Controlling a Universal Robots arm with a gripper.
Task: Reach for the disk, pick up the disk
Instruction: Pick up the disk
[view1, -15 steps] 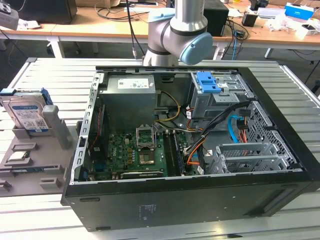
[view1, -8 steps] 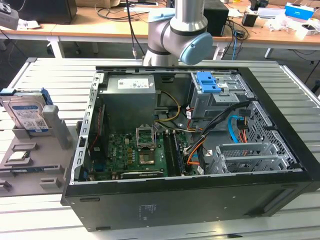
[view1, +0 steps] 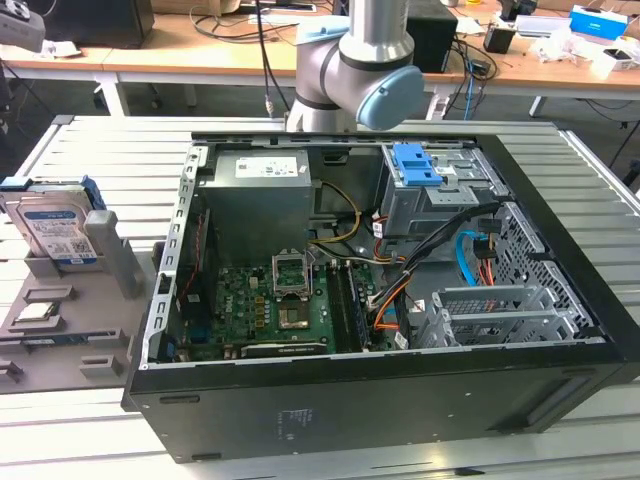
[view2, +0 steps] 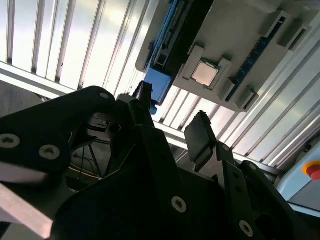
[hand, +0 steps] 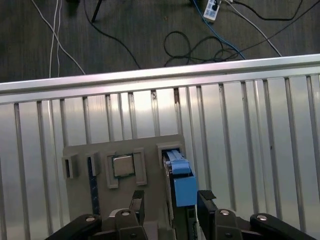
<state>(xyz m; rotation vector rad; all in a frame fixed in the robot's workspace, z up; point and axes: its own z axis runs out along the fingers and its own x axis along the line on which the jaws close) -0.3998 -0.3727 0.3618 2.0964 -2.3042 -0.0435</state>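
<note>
The disk (view1: 52, 226) stands on edge in a slot of the grey holder tray (view1: 60, 345) at the exterior view's left, its white-and-blue label facing out and blue rails along its edges. In both wrist views my gripper (hand: 171, 200) (view2: 172, 114) is open, with nothing between the black fingers (hand: 137, 201). It hangs some way above the disk (hand: 179, 169), whose blue rail end lies in line with the gap between the fingers. The second wrist view shows the disk's (view2: 172, 35) dark edge and blue rail beyond the fingertips.
A small square processor chip (hand: 121, 165) sits in the same tray beside the disk. The open black computer case (view1: 400, 300) with a blue latch piece (view1: 415, 165) takes up the middle of the slatted metal table (view1: 110, 150). The arm's elbow (view1: 360, 70) rises behind the case.
</note>
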